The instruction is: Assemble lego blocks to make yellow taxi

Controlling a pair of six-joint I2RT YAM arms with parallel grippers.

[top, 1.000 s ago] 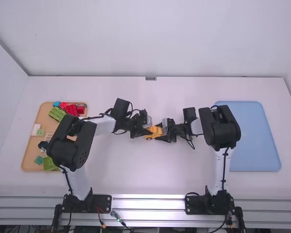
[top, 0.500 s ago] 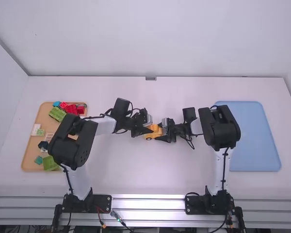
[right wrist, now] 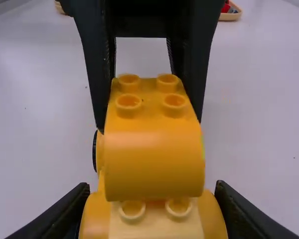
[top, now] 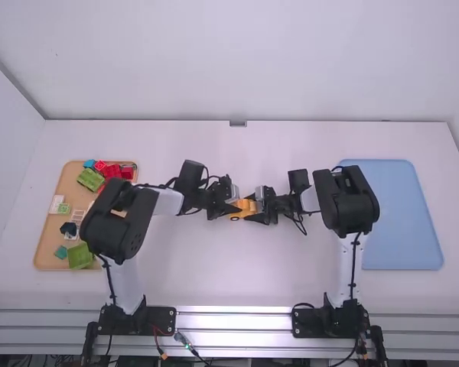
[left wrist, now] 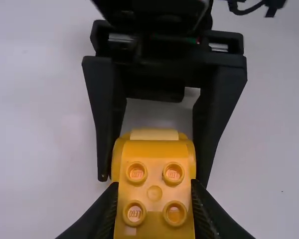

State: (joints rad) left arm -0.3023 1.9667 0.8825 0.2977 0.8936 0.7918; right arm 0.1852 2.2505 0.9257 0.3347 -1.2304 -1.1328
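Note:
At mid-table in the high view, my left gripper [top: 230, 206] and my right gripper [top: 259, 208] face each other across a small yellow block assembly [top: 245, 207]. In the left wrist view, my left gripper [left wrist: 154, 199] is shut on a yellow rounded brick [left wrist: 154, 191] with studs. In the right wrist view this rounded brick [right wrist: 154, 164] stands over the yellow base [right wrist: 157, 221], which has a black wheel [right wrist: 95, 150] at one side. My right gripper [right wrist: 152, 199] is shut on the base's near end. How fully brick and base are joined is hidden.
On the left, an orange-brown tray [top: 51, 245] bears loose red, green, white and blue blocks, partly beneath the left arm. A blue tray [top: 402, 218] lies at the right, beside the right arm.
The left arm's elbow has shifted slightly to the right, its gripper staying almost in place at the yellow brick. The right arm has kept still.

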